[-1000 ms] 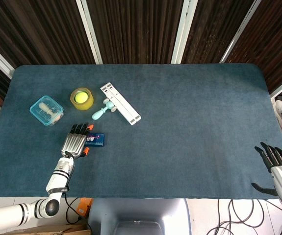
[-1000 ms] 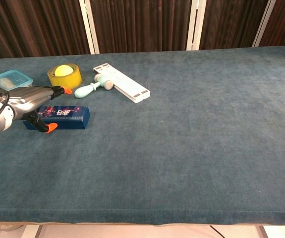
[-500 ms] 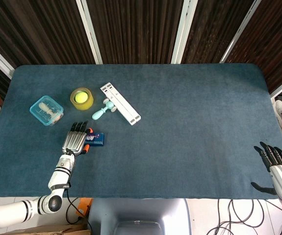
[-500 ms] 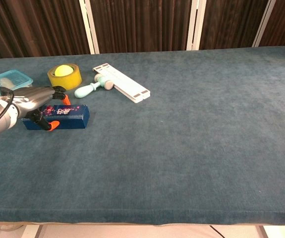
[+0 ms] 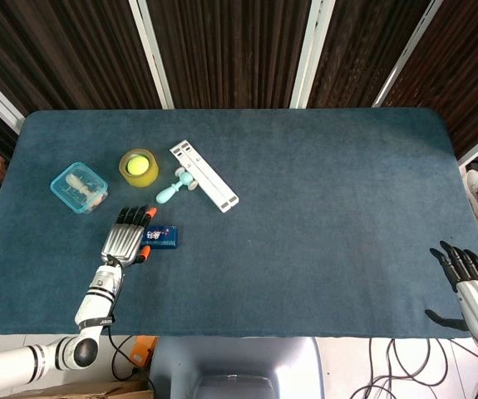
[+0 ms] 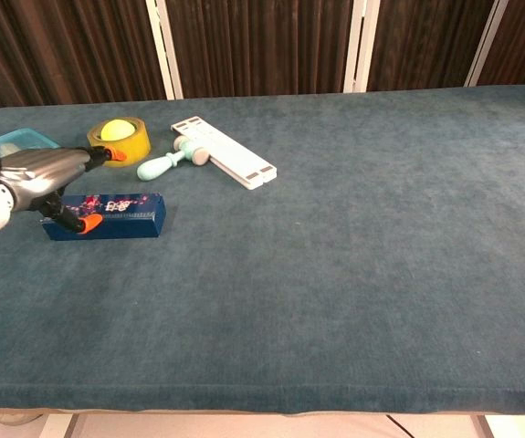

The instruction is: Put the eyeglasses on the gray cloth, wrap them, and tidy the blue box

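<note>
The blue box (image 5: 161, 237) (image 6: 107, 216) lies flat on the dark blue table (image 5: 322, 208), near its front left. My left hand (image 5: 125, 237) (image 6: 36, 178) hovers over the box's left end with its fingers stretched out and its orange-tipped thumb in front of the box; it holds nothing. My right hand (image 5: 471, 283) hangs with fingers spread and empty past the table's front right corner, and only the head view shows it. Neither view shows eyeglasses or a gray cloth.
At the back left stand a teal lidded container (image 5: 79, 187) (image 6: 6, 144) and a yellow tape roll (image 5: 139, 166) (image 6: 119, 139) with a ball inside. A mint-green handled tool (image 5: 174, 189) (image 6: 166, 162) and a white folding stand (image 5: 204, 175) (image 6: 223, 151) lie beside them.
My left hand rose a little over the box's left end. The box has stayed in place. The right hand has not moved.
</note>
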You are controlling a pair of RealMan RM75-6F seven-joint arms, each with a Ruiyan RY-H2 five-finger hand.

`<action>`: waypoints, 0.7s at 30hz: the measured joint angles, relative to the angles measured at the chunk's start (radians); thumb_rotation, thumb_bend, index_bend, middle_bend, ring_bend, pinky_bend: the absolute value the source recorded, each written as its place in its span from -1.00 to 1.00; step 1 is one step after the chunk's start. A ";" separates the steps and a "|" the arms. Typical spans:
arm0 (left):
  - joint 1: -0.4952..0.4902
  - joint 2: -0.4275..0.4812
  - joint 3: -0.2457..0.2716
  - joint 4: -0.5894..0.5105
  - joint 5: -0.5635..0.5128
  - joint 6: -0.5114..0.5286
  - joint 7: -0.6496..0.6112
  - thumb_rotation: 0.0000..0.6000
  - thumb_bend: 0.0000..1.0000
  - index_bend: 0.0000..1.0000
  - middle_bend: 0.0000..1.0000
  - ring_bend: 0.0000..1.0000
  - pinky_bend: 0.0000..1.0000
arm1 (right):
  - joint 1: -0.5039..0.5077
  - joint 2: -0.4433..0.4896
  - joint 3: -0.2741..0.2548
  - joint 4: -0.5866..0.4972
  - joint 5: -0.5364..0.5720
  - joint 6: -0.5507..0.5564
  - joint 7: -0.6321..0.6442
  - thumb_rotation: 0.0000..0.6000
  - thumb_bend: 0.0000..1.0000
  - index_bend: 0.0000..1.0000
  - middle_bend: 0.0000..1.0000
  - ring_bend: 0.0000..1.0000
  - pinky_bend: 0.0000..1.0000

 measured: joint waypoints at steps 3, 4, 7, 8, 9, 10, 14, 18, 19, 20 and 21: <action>0.041 0.054 0.025 -0.067 0.073 0.070 -0.020 1.00 -0.26 -1.00 -1.00 -1.00 -0.91 | 0.000 -0.001 -0.003 -0.001 -0.006 -0.001 -0.004 1.00 -0.50 -1.00 -1.00 -1.00 -1.00; 0.063 0.081 0.040 -0.096 0.109 0.102 -0.031 1.00 -0.26 -1.00 -1.00 -1.00 -0.91 | 0.000 -0.001 -0.005 -0.002 -0.008 0.000 -0.007 1.00 -0.50 -1.00 -1.00 -1.00 -1.00; 0.143 0.170 0.106 -0.174 0.229 0.190 -0.088 1.00 -0.25 -1.00 -1.00 -1.00 -0.91 | -0.001 -0.005 -0.006 -0.002 -0.011 0.001 -0.017 1.00 -0.50 -1.00 -1.00 -1.00 -1.00; 0.159 0.187 0.121 -0.186 0.254 0.206 -0.104 1.00 -0.25 -1.00 -1.00 -1.00 -0.92 | -0.001 -0.006 -0.007 -0.002 -0.012 0.000 -0.022 1.00 -0.50 -1.00 -1.00 -1.00 -1.00; 0.183 0.210 0.145 -0.201 0.294 0.230 -0.131 1.00 -0.24 -1.00 -1.00 -1.00 -0.92 | 0.000 -0.009 -0.008 -0.002 -0.013 -0.001 -0.029 1.00 -0.50 -1.00 -1.00 -1.00 -1.00; 0.216 0.237 0.176 -0.215 0.348 0.263 -0.170 1.00 -0.24 -1.00 -1.00 -1.00 -0.93 | 0.000 -0.011 -0.010 -0.003 -0.015 -0.003 -0.038 1.00 -0.50 -1.00 -1.00 -1.00 -1.00; 0.332 0.278 0.260 -0.202 0.535 0.408 -0.335 1.00 -0.24 -1.00 -1.00 -1.00 -0.96 | 0.001 -0.020 -0.016 -0.007 -0.027 -0.006 -0.064 1.00 -0.50 -1.00 -1.00 -1.00 -1.00; 0.457 0.277 0.315 -0.091 0.680 0.574 -0.515 1.00 -0.23 -1.00 -1.00 -1.00 -0.99 | 0.001 -0.028 -0.024 -0.014 -0.043 -0.005 -0.078 1.00 -0.50 -1.00 -1.00 -1.00 -1.00; 0.477 0.275 0.321 -0.065 0.708 0.604 -0.538 1.00 -0.23 -1.00 -1.00 -1.00 -0.99 | 0.001 -0.029 -0.026 -0.017 -0.048 -0.005 -0.080 1.00 -0.50 -1.00 -1.00 -1.00 -1.00; 0.493 0.274 0.325 -0.041 0.732 0.629 -0.555 1.00 -0.23 -1.00 -1.00 -1.00 -0.99 | 0.001 -0.030 -0.026 -0.017 -0.049 -0.004 -0.083 1.00 -0.50 -1.00 -1.00 -1.00 -1.00; 0.502 0.272 0.327 -0.023 0.749 0.646 -0.565 1.00 -0.23 -1.00 -1.00 -1.00 -0.99 | 0.001 -0.031 -0.027 -0.016 -0.049 -0.005 -0.087 1.00 -0.50 -1.00 -1.00 -1.00 -1.00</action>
